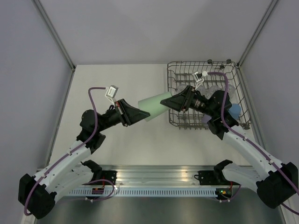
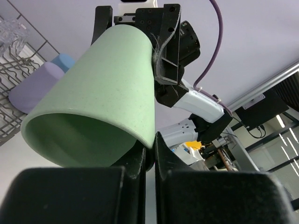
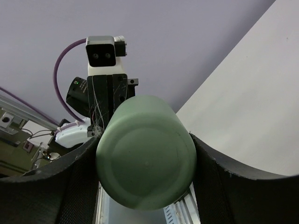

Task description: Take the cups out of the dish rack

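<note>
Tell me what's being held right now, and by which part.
The mint green cup: the right gripper clamps its base end, and the left gripper pinches its rim.

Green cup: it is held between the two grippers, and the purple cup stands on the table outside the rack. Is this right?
Not fully. The top view shows the purple cup inside the rack, near the blue cup, not on the table. The green cup is indeed between the left gripper and the right gripper.

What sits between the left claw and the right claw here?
The mint green cup spans the gap: the right claw clamps its base, the left claw pinches its rim. The top view shows it.
</note>
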Motion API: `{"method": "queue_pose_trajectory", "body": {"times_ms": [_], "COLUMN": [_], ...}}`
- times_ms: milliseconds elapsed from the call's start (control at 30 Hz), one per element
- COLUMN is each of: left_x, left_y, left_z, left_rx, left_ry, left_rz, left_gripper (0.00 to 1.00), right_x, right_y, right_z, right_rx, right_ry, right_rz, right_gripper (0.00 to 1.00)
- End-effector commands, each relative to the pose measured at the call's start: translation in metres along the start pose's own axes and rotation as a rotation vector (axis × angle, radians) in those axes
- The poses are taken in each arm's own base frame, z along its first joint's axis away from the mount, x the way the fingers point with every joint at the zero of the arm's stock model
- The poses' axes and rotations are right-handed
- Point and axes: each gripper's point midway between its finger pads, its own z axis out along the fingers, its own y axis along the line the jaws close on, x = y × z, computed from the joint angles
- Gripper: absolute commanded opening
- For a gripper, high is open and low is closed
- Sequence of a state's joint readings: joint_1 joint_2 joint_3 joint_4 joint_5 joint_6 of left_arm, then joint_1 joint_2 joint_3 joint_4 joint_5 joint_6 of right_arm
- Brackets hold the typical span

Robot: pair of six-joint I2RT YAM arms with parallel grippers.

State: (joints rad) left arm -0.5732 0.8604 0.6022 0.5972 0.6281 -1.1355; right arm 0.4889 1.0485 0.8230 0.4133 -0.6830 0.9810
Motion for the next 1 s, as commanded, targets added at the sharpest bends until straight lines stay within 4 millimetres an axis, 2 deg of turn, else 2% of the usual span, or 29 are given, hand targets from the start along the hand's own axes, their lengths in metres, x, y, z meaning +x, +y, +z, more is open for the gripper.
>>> {"method": "queue_pose_trajectory", "body": {"times_ms": [0,100,133,167,200,233,267,300,333,367,400,433,467,500,533,567,600,633,667,700,767,867,933,967], "left_x": [-0.013,-0.014,-0.015,-0.018,-0.017,-0.019,-0.023,-0.029,-0.025,-0.034,-0.043,-0.036,-0.048,-0.056,-0.052,-0.070,-0.073,-0.079,-0.087,-0.092,-0.103,-0.121,-0.122,-0.134], "left_y": [-0.023,-0.022,-0.020,-0.023,-0.016,-0.014,-0.017,-0.014,0.003,-0.002,0.006,0.027,0.022,0.032,0.054,0.054,0.071,0.069,0.084,0.090,0.105,0.122,0.133,0.133], "left_z": [0.002,0.000,-0.001,-0.001,-0.002,-0.003,-0.003,-0.004,-0.007,-0.008,-0.009,-0.018,-0.019,-0.024,-0.034,-0.040,-0.043,-0.050,-0.062,-0.067,-0.079,-0.085,-0.088,-0.088], "left_rx": [0.047,0.020,0.008,0.003,-0.043,-0.058,-0.074,-0.111,-0.193,-0.218,-0.279,-0.388,-0.421,-0.503,-0.611,-0.698,-0.778,-0.823,-0.959,-1.018,-1.169,-1.289,-1.321,-1.322], "left_ry": [-0.033,-0.034,-0.035,-0.044,-0.039,-0.041,-0.042,-0.063,-0.034,-0.045,-0.073,-0.024,-0.042,-0.063,-0.012,-0.059,-0.026,-0.035,-0.019,-0.008,0.033,0.070,0.146,0.141], "left_rz": [0.048,0.072,0.098,0.118,0.112,0.158,0.183,0.203,0.226,0.260,0.287,0.301,0.337,0.356,0.365,0.394,0.415,0.433,0.436,0.447,0.480,0.525,0.534,0.522], "left_gripper": [0.02,0.02,0.02,0.02,0.02,0.02,0.02,0.02,0.02,0.02,0.02,0.02,0.02,0.02,0.02,0.02,0.02,0.02,0.02,0.02,0.02,0.02,0.02,0.02], "right_x": [-0.008,-0.008,-0.009,-0.009,-0.008,-0.009,-0.010,-0.013,-0.008,-0.015,-0.023,-0.015,-0.017,-0.026,-0.021,-0.027,-0.027,-0.028,-0.032,-0.031,-0.036,-0.038,-0.038,-0.039], "right_y": [0.014,0.011,0.011,0.011,0.008,0.005,0.002,0.001,-0.014,-0.025,-0.027,-0.044,-0.047,-0.054,-0.063,-0.061,-0.067,-0.070,-0.065,-0.069,-0.064,-0.064,-0.064,-0.062], "right_z": [0.001,0.001,0.000,0.000,0.000,0.000,-0.001,-0.001,-0.004,-0.007,-0.010,-0.017,-0.023,-0.029,-0.037,-0.042,-0.051,-0.054,-0.058,-0.065,-0.071,-0.084,-0.093,-0.096], "right_rx": [-0.062,-0.051,-0.051,-0.047,-0.031,-0.012,0.007,0.027,0.102,0.176,0.224,0.314,0.357,0.424,0.483,0.510,0.564,0.590,0.599,0.637,0.657,0.714,0.745,0.752], "right_ry": [-0.037,-0.040,-0.041,-0.044,-0.039,-0.046,-0.048,-0.058,-0.038,-0.065,-0.081,-0.046,-0.049,-0.076,-0.054,-0.068,-0.064,-0.058,-0.068,-0.059,-0.065,-0.057,-0.050,-0.050], "right_rz": [-0.082,-0.088,-0.091,-0.093,-0.087,-0.089,-0.112,-0.126,-0.111,-0.171,-0.201,-0.183,-0.202,-0.253,-0.246,-0.270,-0.291,-0.302,-0.318,-0.337,-0.361,-0.390,-0.409,-0.418], "right_gripper": [0.37,0.40,0.49,0.53,0.60,0.78,0.90,0.98,0.98,0.98,0.98,0.98,0.98,0.98,0.98,0.98,0.98,0.98,0.98,0.98,0.98,0.98,0.98,0.98]}}
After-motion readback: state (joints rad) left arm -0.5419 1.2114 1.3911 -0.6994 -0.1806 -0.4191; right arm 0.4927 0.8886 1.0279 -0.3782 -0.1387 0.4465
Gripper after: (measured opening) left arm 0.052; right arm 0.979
